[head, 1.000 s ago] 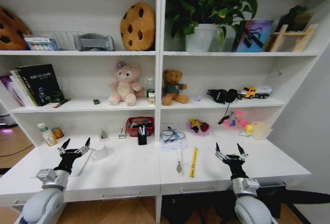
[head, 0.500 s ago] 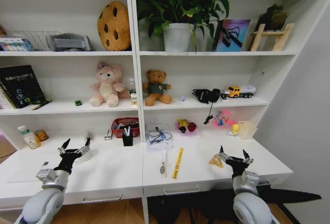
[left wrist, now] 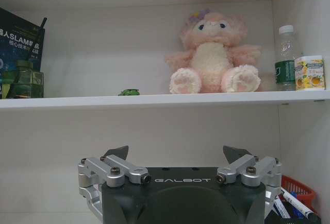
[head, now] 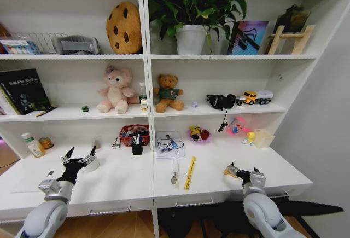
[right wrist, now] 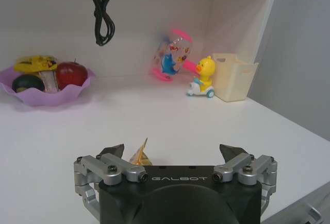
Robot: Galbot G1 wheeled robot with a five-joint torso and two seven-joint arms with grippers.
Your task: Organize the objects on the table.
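The right gripper (right wrist: pixel 172 154) hung splayed and empty just over the table (head: pixel 208 186) at five o'clock — a small orange packet (right wrist: pixel 140 154) lay beside one fingertip, so a hasty close might knock it off the edge. The left gripper (head: pixel 79 156), likewise open, hovered at eight o'clock; farther, pens (head: pixel 136 139) stood between seven and eight.

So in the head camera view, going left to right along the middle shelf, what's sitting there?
Black book → small green toy car → pink plush bunny → brown teddy bear → black headphones → yellow toy truck.
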